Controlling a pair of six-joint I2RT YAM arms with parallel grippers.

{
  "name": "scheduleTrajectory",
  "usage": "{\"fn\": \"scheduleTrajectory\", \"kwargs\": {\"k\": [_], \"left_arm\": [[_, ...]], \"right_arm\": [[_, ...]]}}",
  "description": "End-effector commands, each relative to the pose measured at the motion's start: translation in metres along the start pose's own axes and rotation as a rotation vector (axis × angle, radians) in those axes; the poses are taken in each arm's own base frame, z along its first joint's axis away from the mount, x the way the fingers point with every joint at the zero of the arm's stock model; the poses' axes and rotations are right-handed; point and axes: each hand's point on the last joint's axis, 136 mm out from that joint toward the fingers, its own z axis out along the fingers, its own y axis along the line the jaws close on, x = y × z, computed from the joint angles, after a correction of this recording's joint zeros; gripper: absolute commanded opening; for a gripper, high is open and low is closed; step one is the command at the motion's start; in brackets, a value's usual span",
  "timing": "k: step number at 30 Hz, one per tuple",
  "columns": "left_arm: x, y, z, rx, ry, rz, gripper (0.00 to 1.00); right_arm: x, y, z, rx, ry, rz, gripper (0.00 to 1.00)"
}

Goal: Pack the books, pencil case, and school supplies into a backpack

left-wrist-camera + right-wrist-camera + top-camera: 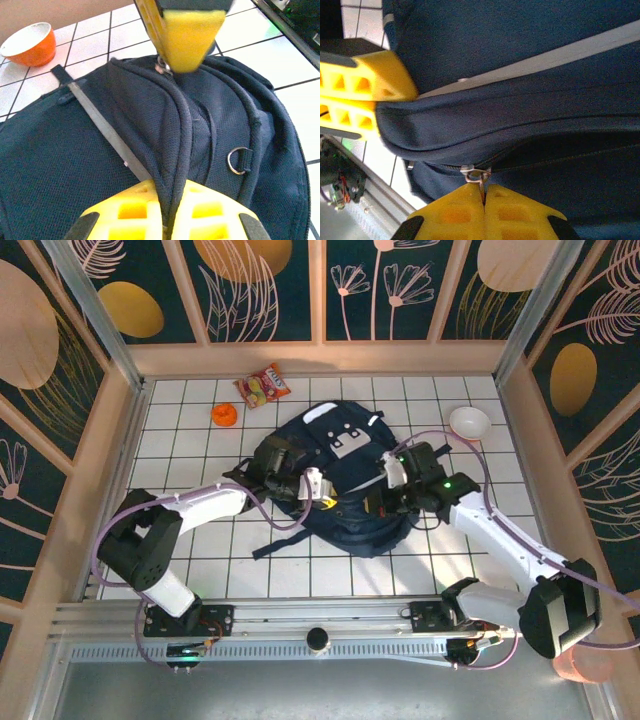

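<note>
White square tiles with dark joints cover the table (pixel 200 570), boxed in by pale wooden rails and dark teal wall panels painted with leaves and orange ovals. From above, the navy backpack (pixel 345 510) lies in the middle of the table, well apart from a snack packet (pixel 262 386) and a small orange round thing (pixel 224 414) at the far left, and from a bowl (pixel 470 422) at the far right. Both arms reach in over the bag from either side.

At the left wrist, the left gripper (pixel 167 217) is clamped tight on a raised seam of the bag, just beside its pale stripe (pixel 107 132).

At the right wrist, the right gripper (pixel 484 200) is pinched narrow on the metal zipper pull (pixel 475 174), with a dark gap in the bag running off to one side of it.

The step in hand looks like working the zipper; which way it should run I cannot tell. To do it well, the left side should hold the cloth taut while the right draws the pull straight along the track, low and in line. A sideways tug could slip the small tab or snag fabric in the teeth.
</note>
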Motion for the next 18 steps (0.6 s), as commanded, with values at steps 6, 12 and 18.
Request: {"fn": "scheduleTrajectory", "kwargs": {"k": [6,12,18], "left_arm": [[0.027,0.006,-0.031,-0.058,0.083,-0.013,0.00],[-0.011,0.007,-0.035,0.007,-0.033,-0.096,0.48],[-0.044,-0.005,-0.017,0.022,-0.032,-0.030,0.56]], "right_arm": [[0.005,-0.004,0.003,-0.022,0.031,0.033,0.00],[0.003,0.018,0.012,-0.082,0.027,0.008,0.00],[0.008,0.015,0.018,-0.079,0.043,0.012,0.00]]}}
